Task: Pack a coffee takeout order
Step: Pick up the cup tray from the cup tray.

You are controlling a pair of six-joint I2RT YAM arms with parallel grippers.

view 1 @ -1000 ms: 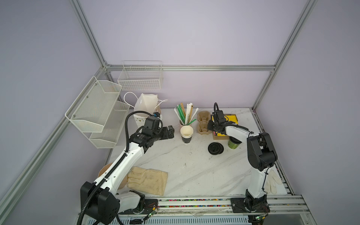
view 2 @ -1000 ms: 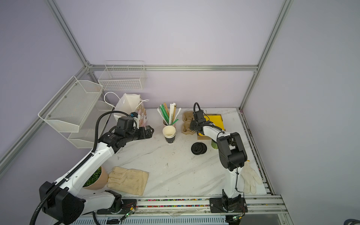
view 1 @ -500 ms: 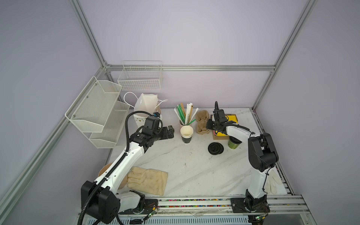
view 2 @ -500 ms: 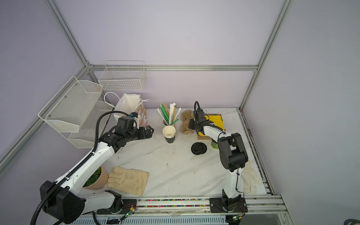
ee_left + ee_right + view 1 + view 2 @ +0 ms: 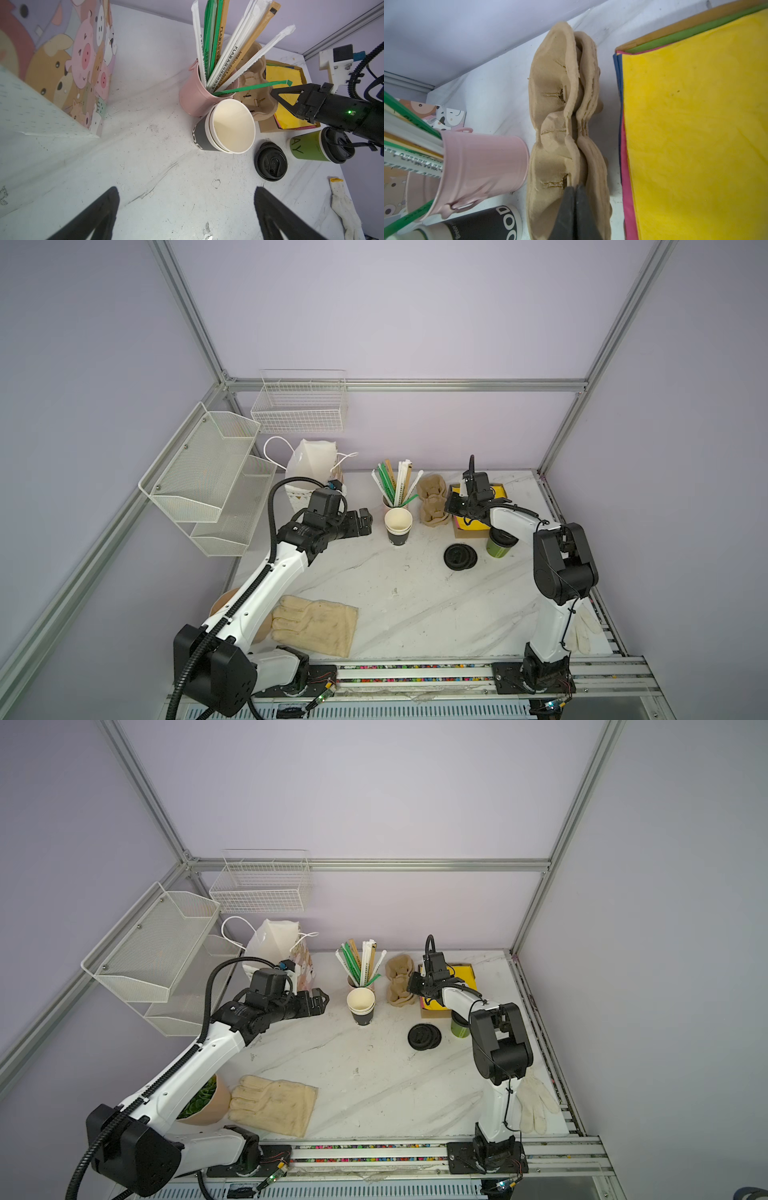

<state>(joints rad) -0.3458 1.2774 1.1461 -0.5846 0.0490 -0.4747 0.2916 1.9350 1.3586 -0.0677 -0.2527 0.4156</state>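
A stack of brown moulded-pulp cup carriers (image 5: 432, 499) (image 5: 400, 979) (image 5: 255, 101) stands at the back of the table. My right gripper (image 5: 448, 506) (image 5: 411, 986) (image 5: 575, 187) is shut on the rim of the top carrier (image 5: 556, 124), which tilts up off the stack. Beside it a box holds coloured paper with a bright yellow sheet (image 5: 496, 491) (image 5: 695, 124) on top. An olive-green cup with a black lid (image 5: 498, 545) (image 5: 311, 145) stands partly under my right arm. My left gripper (image 5: 365, 522) (image 5: 322, 1000) (image 5: 186, 189) hangs open and empty above the table, left of the cups.
Nested lidless cups (image 5: 397, 526) stand before a pink tin of straws (image 5: 197, 97). Black lids (image 5: 460, 557) lie stacked near the green cup. A cartoon-print paper bag (image 5: 311, 466) is back left, under wire shelves (image 5: 208, 481). Gloves (image 5: 316, 624) (image 5: 586, 626) lie near the front.
My right gripper has shifted slightly at the carrier stack and stays shut, and the top carrier has tilted up a little. The left arm has not moved.
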